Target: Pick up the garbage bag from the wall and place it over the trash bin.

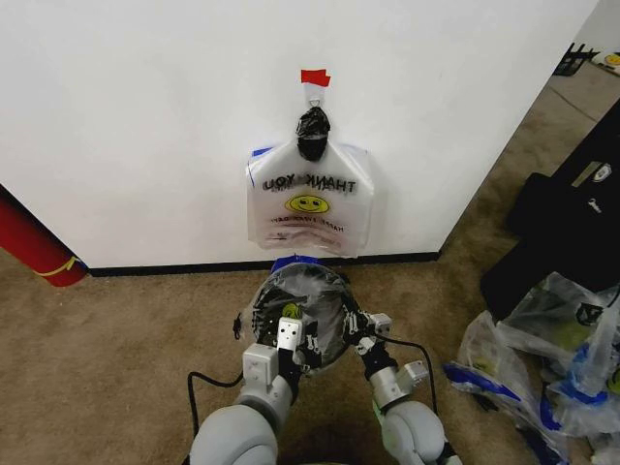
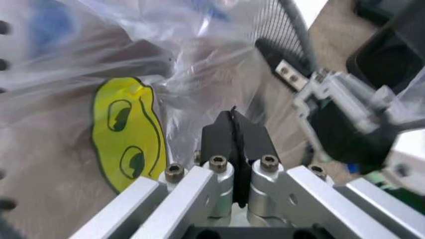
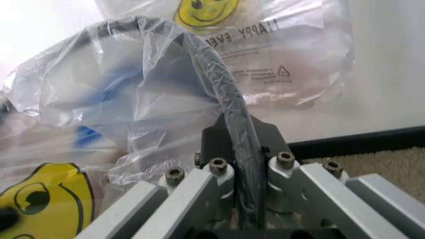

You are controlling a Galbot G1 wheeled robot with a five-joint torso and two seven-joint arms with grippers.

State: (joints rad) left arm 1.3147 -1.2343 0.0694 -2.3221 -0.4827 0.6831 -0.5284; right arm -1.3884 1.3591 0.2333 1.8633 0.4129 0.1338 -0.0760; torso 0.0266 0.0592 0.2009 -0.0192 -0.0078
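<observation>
— Where's the bag [image 1: 308, 308] now?

— Draped over the bin [image 3: 229, 117], down on the carpet [image 1: 116, 339] just in front of the wall [image 1: 145, 116]. The plastic lines the inside and wraps the rim.

— And the arms?

— Both reach forward and down from the robot's shoulders, elbows tucked in, wrists apart at the near edge of the bin. The left gripper [image 1: 291, 334] sits over the middle of the bin's opening; in its wrist view [image 2: 234, 130] the black fingers are pressed together. The right gripper [image 1: 360, 334] is at the near-right; its fingers [image 3: 262, 137] are clamped on the rim itself, plastic and all.

— Any writing?

— A yellow smiley [image 2: 129, 134] on the bag in the bin. A second bag [image 1: 310, 203] hangs on the far wall from a hook under a red tape strip [image 1: 315, 77], bunched beneath a black knot [image 1: 312, 131]. It reads "THANK YOU", mirrored, above another smiley, with smaller print I can only partly read.

— Anything else?

— Heaped clear bags [image 1: 542, 368] lie on the right.
</observation>
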